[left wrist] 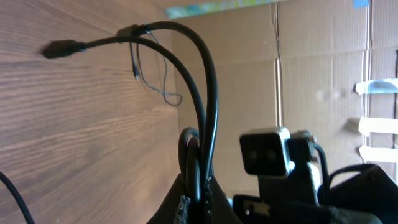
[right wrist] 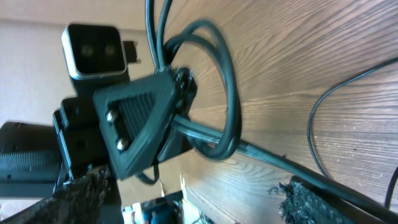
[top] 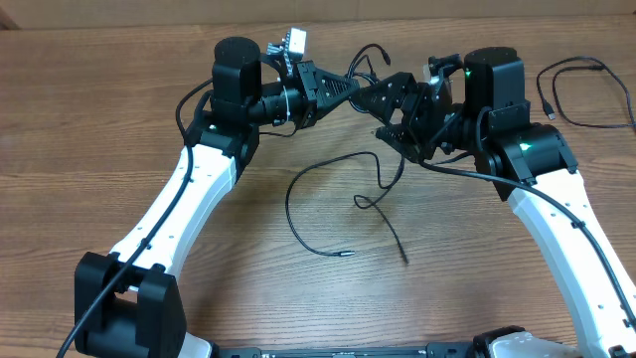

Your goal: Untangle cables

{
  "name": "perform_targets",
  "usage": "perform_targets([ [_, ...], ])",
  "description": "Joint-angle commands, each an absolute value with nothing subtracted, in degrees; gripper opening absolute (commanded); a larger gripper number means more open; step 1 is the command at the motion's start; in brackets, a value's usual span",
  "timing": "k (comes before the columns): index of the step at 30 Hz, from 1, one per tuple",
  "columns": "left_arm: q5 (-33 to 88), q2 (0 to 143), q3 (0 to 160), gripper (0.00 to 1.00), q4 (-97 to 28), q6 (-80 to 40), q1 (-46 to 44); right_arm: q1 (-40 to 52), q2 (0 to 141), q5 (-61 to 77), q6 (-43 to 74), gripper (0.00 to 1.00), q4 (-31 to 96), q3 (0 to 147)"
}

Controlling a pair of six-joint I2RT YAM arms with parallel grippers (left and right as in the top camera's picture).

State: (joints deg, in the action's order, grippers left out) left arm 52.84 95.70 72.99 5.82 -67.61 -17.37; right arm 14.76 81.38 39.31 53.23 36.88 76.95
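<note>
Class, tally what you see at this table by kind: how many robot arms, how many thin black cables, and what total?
Robot arms: 2, left arm and right arm.
Thin black cables: 3 that can be told apart: held cable, middle cable, far-right cable.
Total: 5.

Left gripper (top: pixel 352 88) and right gripper (top: pixel 399 117) meet nose to nose at back centre of table (top: pixel 119 119). Looped cable (left wrist: pixel 214 106) sits pinched in the left gripper, above the tabletop. Second cable (top: pixel 290 199) lies on table in front of them, between the arms. Third cable (top: pixel 550 107) lies at back far right, right of the right arm, well apart.
</note>
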Motion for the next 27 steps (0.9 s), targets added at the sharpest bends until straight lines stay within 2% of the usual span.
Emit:
perform_targets([
  [1, 58.61, 94.76, 73.43, 0.04, 6.26, -68.60, -17.17, 14.98, 81.10, 34.76, 54.04, 0.88, 36.42, 77.28],
  [8, 62.92, 94.76, 73.43, 0.04, 6.26, -68.60, -17.17, 14.98, 81.14, 33.04, 54.04, 0.68, 34.98, 77.28],
  [12, 63.05, 94.76, 73.43, 0.04, 6.26, -68.60, -17.30, 14.98, 81.14, 33.06, 54.26, 0.45, 34.72, 77.28],
  [15, 62.81, 94.76, 73.43, 0.04, 6.24, -68.64, -17.30, 15.00, 81.14, 33.06, 54.26, 0.34, 34.68, 77.28],
  [17, 62.37, 94.76, 73.43, 0.04, 6.24, -68.62, -17.47, 15.00, 81.14, 33.06, 54.26, 0.22, 34.70, 77.28],
  [21, 60.40, 94.76, 73.43, 0.04, 6.24, -68.66, -18.09, 15.00, 81.14, 33.08, 54.26, 0.13, 34.54, 77.28],
  [27, 57.41, 94.76, 73.43, 0.04, 6.20, -68.64, -18.35, 15.00, 81.14, 33.12, 54.24, 0.10, 34.57, 77.28],
])
